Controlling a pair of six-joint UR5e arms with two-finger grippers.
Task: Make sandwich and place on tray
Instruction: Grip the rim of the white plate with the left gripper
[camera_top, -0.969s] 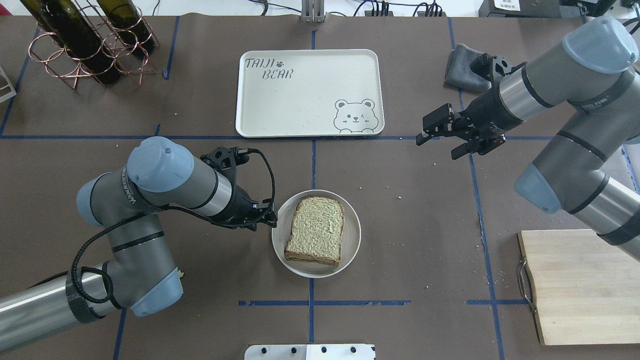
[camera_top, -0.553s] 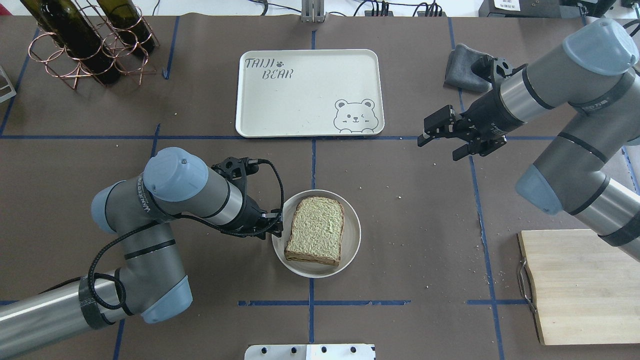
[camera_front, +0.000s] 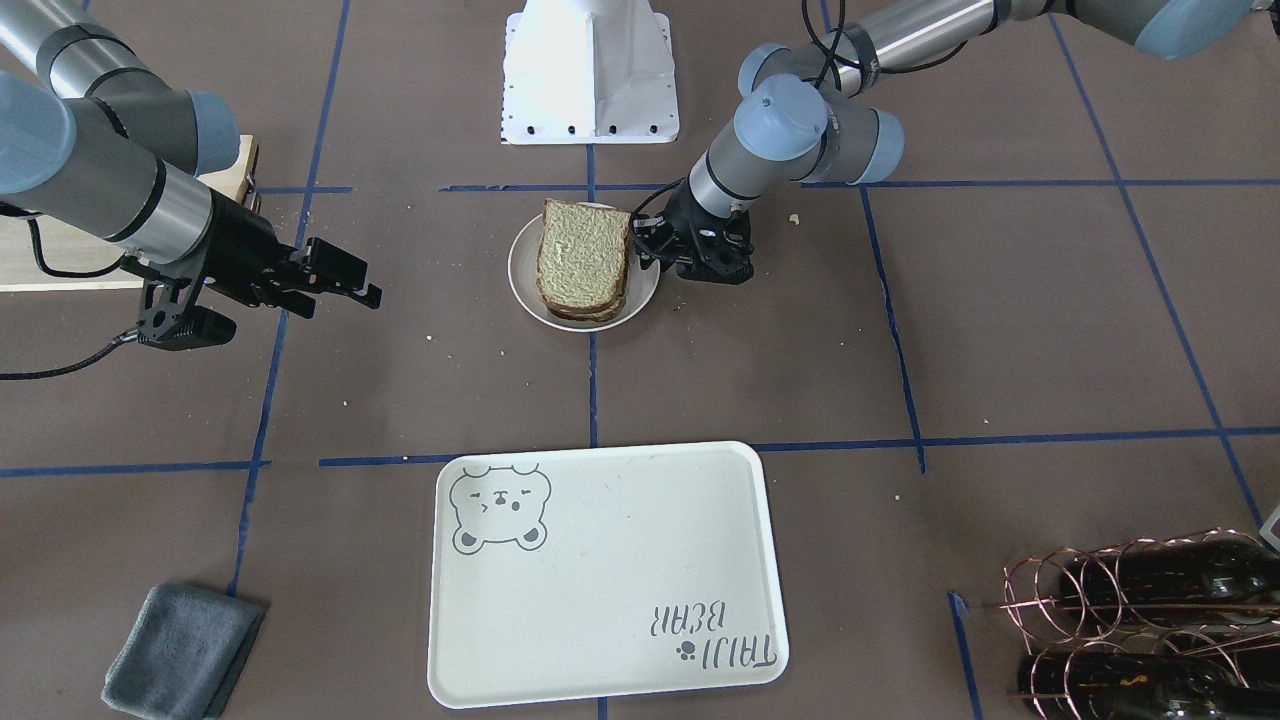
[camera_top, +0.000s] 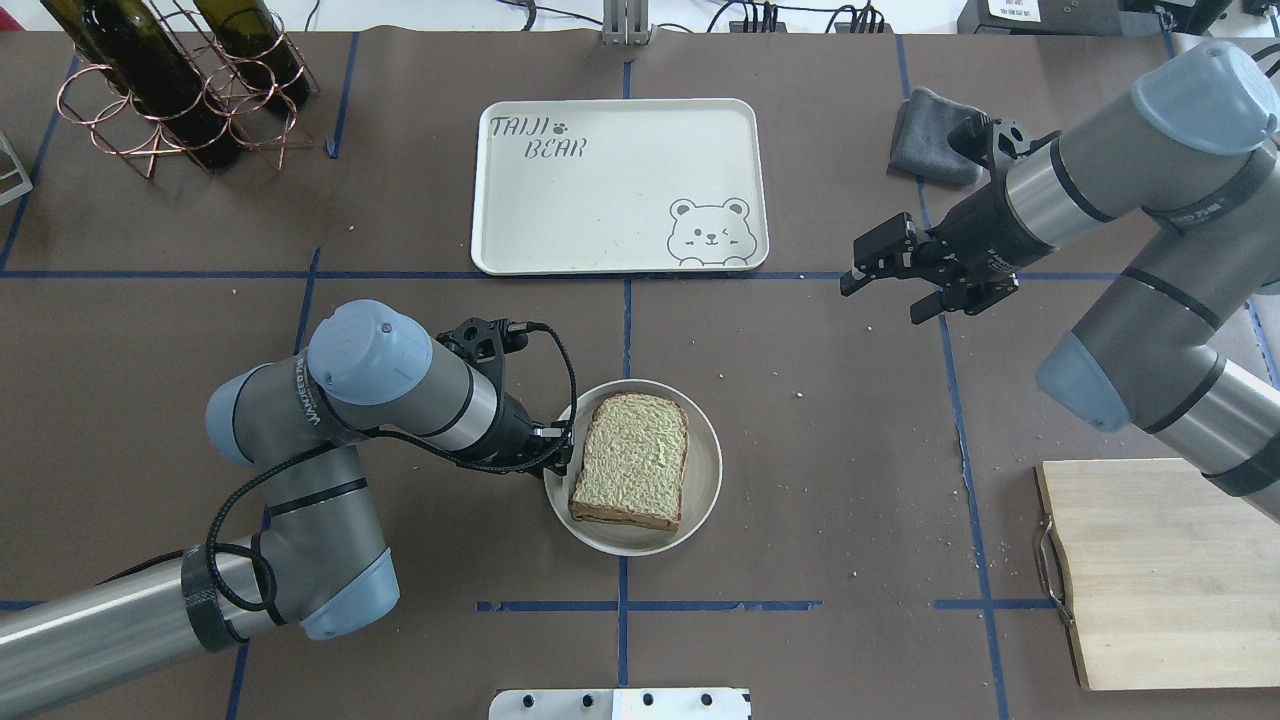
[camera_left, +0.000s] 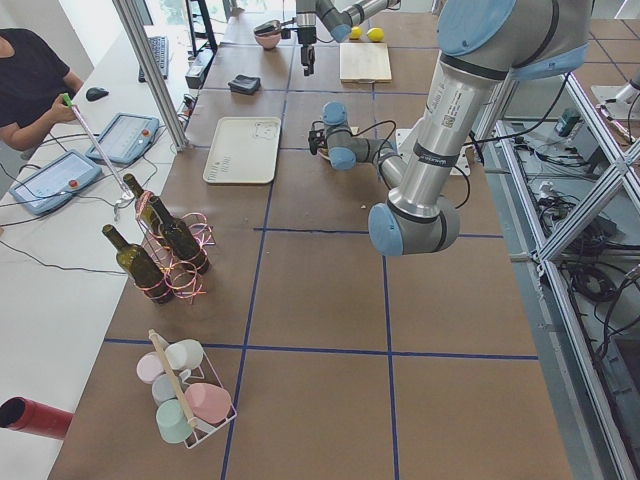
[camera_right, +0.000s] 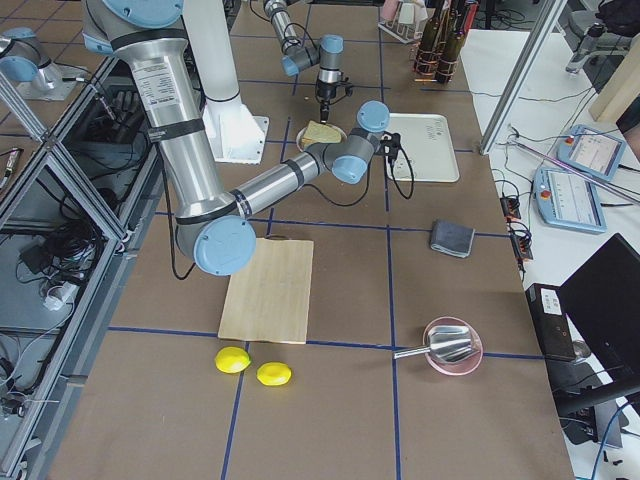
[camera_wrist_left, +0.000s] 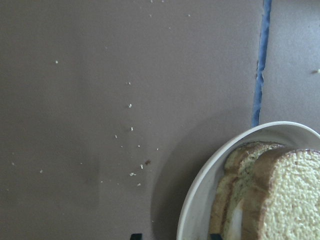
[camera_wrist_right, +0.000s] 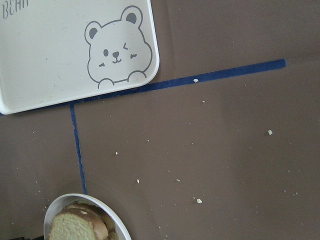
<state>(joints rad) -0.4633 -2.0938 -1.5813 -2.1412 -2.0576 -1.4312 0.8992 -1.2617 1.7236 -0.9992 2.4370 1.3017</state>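
Observation:
The sandwich (camera_top: 632, 460) is two brown-crusted bread slices stacked on a small round white plate (camera_top: 706, 470) at the table's middle. A white sliver shows between the slices in the left wrist view (camera_wrist_left: 237, 220). My left gripper (camera_top: 560, 450) is low at the plate's left rim. It is closing, with one fingertip on each side of the rim (camera_wrist_left: 197, 200). My right gripper (camera_top: 880, 285) is open and empty above the table, right of the tray. The cream tray (camera_top: 620, 185) with the bear drawing lies empty beyond the plate. The front view shows the sandwich (camera_front: 582, 255), left gripper (camera_front: 650, 250), right gripper (camera_front: 340, 280) and tray (camera_front: 600, 570).
A copper rack with wine bottles (camera_top: 180, 80) stands at the far left. A grey cloth (camera_top: 925, 135) lies at the far right. A wooden cutting board (camera_top: 1160, 570) lies at the near right. Crumbs are scattered on the brown table cover.
My left arm has moved right, bringing its gripper up to the plate's left rim. My right gripper has drifted slightly right. The sandwich and plate have not moved.

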